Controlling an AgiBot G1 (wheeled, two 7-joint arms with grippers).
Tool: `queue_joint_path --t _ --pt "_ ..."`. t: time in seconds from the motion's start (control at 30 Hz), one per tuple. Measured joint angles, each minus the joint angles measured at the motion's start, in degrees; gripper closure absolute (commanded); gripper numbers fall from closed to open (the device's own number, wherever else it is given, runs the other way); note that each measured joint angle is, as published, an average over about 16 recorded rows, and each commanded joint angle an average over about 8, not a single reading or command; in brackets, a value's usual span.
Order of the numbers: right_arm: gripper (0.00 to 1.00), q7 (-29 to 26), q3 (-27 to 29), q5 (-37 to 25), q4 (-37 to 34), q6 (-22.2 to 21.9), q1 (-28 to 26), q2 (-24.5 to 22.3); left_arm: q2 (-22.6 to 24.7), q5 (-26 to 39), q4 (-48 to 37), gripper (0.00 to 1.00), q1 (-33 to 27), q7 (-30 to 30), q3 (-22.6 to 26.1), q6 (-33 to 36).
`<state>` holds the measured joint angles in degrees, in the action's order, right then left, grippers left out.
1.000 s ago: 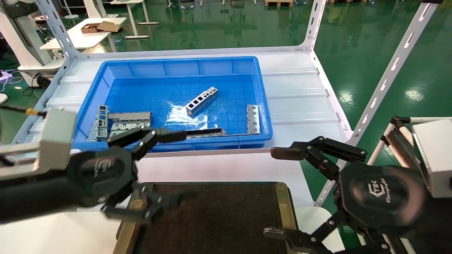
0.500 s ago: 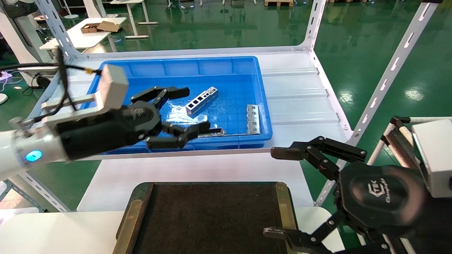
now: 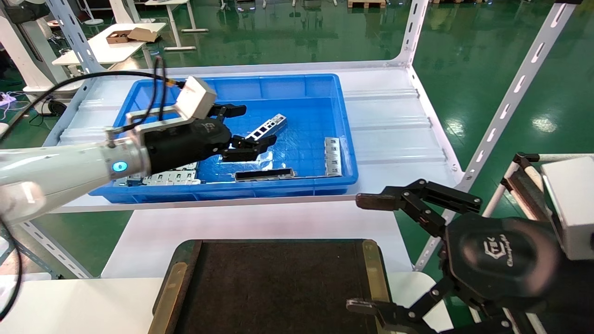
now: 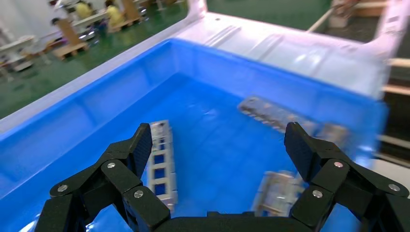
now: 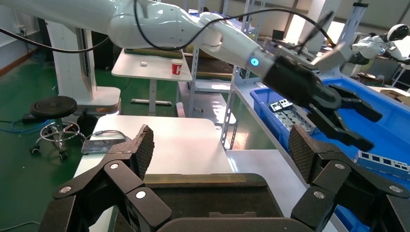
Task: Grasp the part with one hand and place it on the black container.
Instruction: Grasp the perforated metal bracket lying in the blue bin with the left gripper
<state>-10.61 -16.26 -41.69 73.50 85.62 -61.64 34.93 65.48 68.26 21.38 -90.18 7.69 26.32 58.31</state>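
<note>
The part (image 3: 267, 129), a slim silver-grey bar with square cut-outs, lies slanted on the floor of the blue bin (image 3: 260, 88). My left gripper (image 3: 248, 127) hovers open inside the bin just above the part's near end, holding nothing. In the left wrist view the part (image 4: 159, 164) lies below and close to one finger of the open left gripper (image 4: 218, 145). The black container (image 3: 278, 287) lies flat at the table's front. My right gripper (image 3: 364, 253) stays parked, open and empty, off the container's right edge, and the right wrist view looks over the container (image 5: 203, 198).
A dark narrow strip (image 3: 264, 174) lies by the bin's front wall. Grey stamped plates (image 3: 169, 176) sit at the front left, and another plate (image 3: 332, 157) is at the right. A slotted shelf post (image 3: 510, 97) rises on the right.
My left arm has swung from over the container's far left corner forward and down into the blue bin, ending over the part. The right arm has not moved.
</note>
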Motion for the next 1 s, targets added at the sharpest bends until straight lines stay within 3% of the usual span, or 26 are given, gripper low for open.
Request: queue_joint_path --t 0.37,0.4,0.47,0.63,0.67,0.73,1.0 --pt "0.00 0.02 -0.05 0.03 0.00 -0.02 -0.01 -0.02 7.64 1.45 -14.41 0.00 -4.52 6.57 0.02 -11.64" --pt "0.04 0.02 -0.05 0.03 0.00 -0.02 -0.01 -0.02 8.12 1.46 -15.23 0.00 -4.72 6.88 -0.01 -12.54" --pt "0.26 0.03 -0.06 0.04 0.00 -0.03 -0.01 -0.02 8.96 1.45 -16.59 0.17 -5.00 7.33 -0.07 -14.15" --pt "0.89 0.04 -0.08 0.05 0.00 -0.03 -0.02 -0.03 10.50 1.26 -18.77 0.80 -5.21 7.88 -0.23 -17.55" --pt "0.98 0.04 -0.08 0.06 0.00 -0.04 -0.02 -0.03 10.72 1.22 -19.02 0.92 -5.19 7.91 -0.26 -18.13" --pt "1.00 0.04 -0.09 0.06 0.00 -0.04 -0.02 -0.04 11.09 1.15 -19.36 1.00 -5.08 7.94 -0.29 -19.18" --pt "1.00 0.06 -0.12 0.08 0.00 -0.05 -0.03 -0.05 11.93 0.84 -19.25 1.00 -4.27 7.27 -0.31 -22.17"
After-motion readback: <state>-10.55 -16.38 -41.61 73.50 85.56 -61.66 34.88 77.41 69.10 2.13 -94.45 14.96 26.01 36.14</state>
